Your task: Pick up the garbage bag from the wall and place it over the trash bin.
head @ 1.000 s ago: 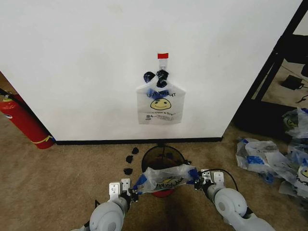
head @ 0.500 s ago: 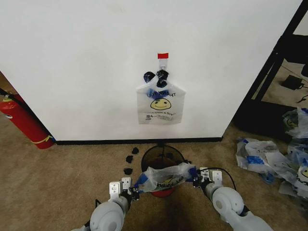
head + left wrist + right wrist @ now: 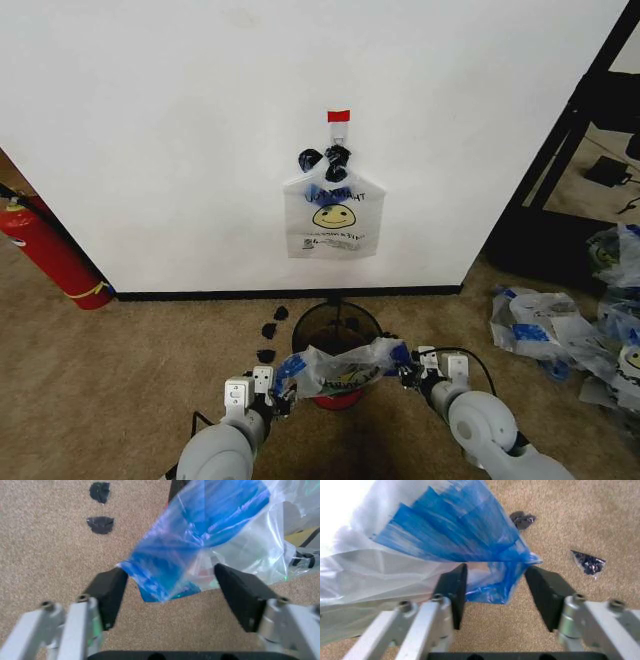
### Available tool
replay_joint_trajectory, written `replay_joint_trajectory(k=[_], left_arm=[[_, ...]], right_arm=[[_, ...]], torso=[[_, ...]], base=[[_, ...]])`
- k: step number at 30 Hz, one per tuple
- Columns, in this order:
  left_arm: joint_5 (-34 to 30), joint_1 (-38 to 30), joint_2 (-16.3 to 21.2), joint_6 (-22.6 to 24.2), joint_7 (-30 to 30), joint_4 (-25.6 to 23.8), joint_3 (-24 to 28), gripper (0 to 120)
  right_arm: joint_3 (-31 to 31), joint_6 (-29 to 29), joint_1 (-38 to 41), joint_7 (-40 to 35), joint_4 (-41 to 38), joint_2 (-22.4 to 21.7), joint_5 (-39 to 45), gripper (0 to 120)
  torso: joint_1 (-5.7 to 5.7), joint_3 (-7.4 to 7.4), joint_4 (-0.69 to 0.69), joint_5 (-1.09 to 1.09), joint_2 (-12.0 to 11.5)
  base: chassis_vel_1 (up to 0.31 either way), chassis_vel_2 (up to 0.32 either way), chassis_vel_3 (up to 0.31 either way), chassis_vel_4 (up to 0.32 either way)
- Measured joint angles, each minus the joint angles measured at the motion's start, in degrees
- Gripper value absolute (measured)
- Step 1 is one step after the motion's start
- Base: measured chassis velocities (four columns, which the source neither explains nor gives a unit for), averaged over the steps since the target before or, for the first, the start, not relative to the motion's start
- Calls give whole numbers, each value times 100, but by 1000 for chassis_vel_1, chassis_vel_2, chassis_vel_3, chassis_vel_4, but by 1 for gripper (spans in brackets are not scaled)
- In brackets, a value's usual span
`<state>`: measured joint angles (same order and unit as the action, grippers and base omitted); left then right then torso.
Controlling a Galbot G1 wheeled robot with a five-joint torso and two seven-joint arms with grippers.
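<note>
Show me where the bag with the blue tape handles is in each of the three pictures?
Head view: the garbage bag sags between the left gripper and right gripper, over the trash bin.
Left wrist view: its blue-taped handle lies between the open fingers.
Right wrist view: the other blue handle lies between the open fingers.
Shared landmark: the tan carpet with dark scraps.

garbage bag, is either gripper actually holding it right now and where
Neither clamps it. The garbage bag rests on the trash bin, with one blue-taped handle between the open fingers of the left gripper and the other in the right gripper.
</note>
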<state>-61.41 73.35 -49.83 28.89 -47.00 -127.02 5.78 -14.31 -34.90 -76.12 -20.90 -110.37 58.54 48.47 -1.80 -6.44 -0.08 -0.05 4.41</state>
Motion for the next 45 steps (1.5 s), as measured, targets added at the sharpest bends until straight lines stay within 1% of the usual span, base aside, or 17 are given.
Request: replay_joint_trajectory(k=[2, 3, 6, 9, 10, 15, 25, 28, 32, 34, 35, 36, 37, 38, 40, 44, 45], left_arm=[[27, 50, 38, 3, -4, -72, -21, 83], [27, 50, 38, 3, -4, -72, -21, 83], [54, 112, 77, 5, -10, -187, -43, 94], [94, 189, 120, 5, -30, -383, -65, 105], [94, 189, 120, 5, -30, -383, -65, 105], [109, 306, 229, 17, -79, -723, -130, 113], [177, 456, 342, 0, -118, -1086, -196, 113], [446, 462, 401, -309, 242, -1085, -254, 110], [1333, 275, 403, -1184, 1204, -692, -375, 101], [1517, 247, 398, -1301, 1356, -603, -380, 101], [2156, 179, 362, -1670, 1752, -271, -380, 101], [2252, 170, 354, -1733, 1807, -217, -380, 100], [3068, 117, 281, -2234, 2231, 214, -403, 100], [3477, 108, 229, -2489, 2433, 435, -441, 100], [3889, 144, 136, -2807, 2733, 696, -574, 100], [3688, 82, 169, -2779, 3018, 728, -615, 100], [3416, -85, 257, -2573, 3133, 717, -542, 100]], right_arm=[[-52, 8, -86, 17, -98, -41, 1, 54], [-52, 8, -86, 17, -98, -41, 1, 54], [-104, 19, -159, 22, -205, -75, -2, 63], [-155, 43, -232, 17, -334, -102, -37, 78], [-155, 43, -232, 17, -334, -102, -37, 78], [-218, 57, -383, 13, -566, -129, -181, 97], [-418, 267, -878, 220, -925, -178, -902, 100], [-560, 755, -1128, 355, -986, -157, -1242, 100], [-809, 1990, -1668, 756, -1107, 88, -1813, 100], [-827, 2232, -1733, 797, -1107, 133, -1894, 100], [-865, 2739, -1859, 881, -1107, 260, -2069, 100], [-870, 2801, -1878, 890, -1108, 277, -2090, 100], [-884, 3256, -2010, 979, -1109, 385, -2235, 100], [-884, 3529, -2058, 1053, -1105, 435, -2375, 100], [-844, 3964, -2074, 1221, -1068, 468, -2684, 100], [-837, 4263, -2121, 1422, -1108, 489, -2991, 100], [-894, 4470, -2206, 1521, -1150, 527, -3142, 100]], torso=[[0, 0, 0, 0, 0], [0, 0, 0, 0, 0], [0, 0, -1, 0, 0], [0, 0, 0, 0, 0], [0, 0, 0, 0, 0], [0, 0, 0, 0, 0], [0, 0, 0, 0, 0], [0, 0, 1, 0, 0], [0, 0, -2, -2, 0], [0, 0, -2, -1, 0], [1, 1, -2, 3, 0], [0, 1, -1, 3, 0], [0, 0, -2, -3, 0], [0, 0, -2, -3, 0], [0, 0, 0, -3, 0], [0, 0, 6, 1, 0], [0, 0, 5, -1, 0]], base=[[0, 0, 0, 0], [0, 0, 0, 0], [0, 0, 0, 0], [0, 0, 0, 0], [0, 0, 0, 0], [0, 0, 0, 0], [0, 0, 0, 0], [0, 0, 0, 0], [0, 0, 0, 0], [0, 0, 0, 0], [0, 0, 0, 0], [0, 0, 0, 0], [0, 0, 0, 0], [0, 0, 0, 0], [0, 0, 0, 0], [0, 0, 0, 0], [0, 0, 0, 0]])
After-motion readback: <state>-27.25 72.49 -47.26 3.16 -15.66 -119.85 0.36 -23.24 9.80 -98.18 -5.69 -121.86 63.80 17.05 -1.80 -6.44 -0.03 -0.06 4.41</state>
